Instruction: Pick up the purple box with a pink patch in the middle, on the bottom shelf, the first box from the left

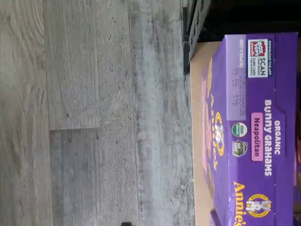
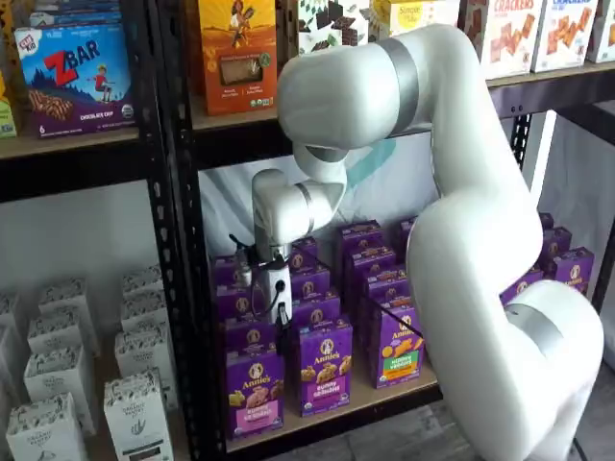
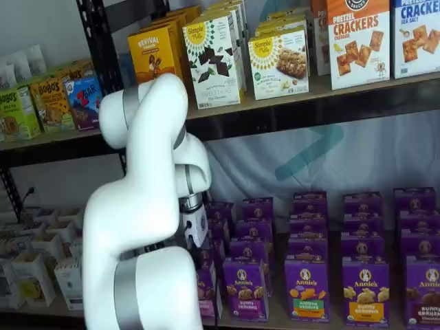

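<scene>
**Tool above front-left purple box, not yet gripping**

Purple box [image 2: 254, 392] stands upright at the front left corner of the bottom shelf [image 2: 336, 411], pink patch [image 2: 257, 417] low on its front face. Other purple Annie's cartons sit just beside it to its right and behind it. The tool [image 2: 277, 298] hangs over that left column, above and a bit behind the purple box, white body pointing down. Its fingers are hidden against the cartons, so the gap isn't visible; I take it as spread wide with nothing held. In a shelf view the tool [image 3: 195, 230] is half hidden by the arm. Wrist view shows the purple box [image 1: 254, 141] top panel close, grey floor [image 1: 94, 113] off its outer side. Box long axis is vertical; my guess is the next move needs a forward-and-down shift to straddle it.
</scene>
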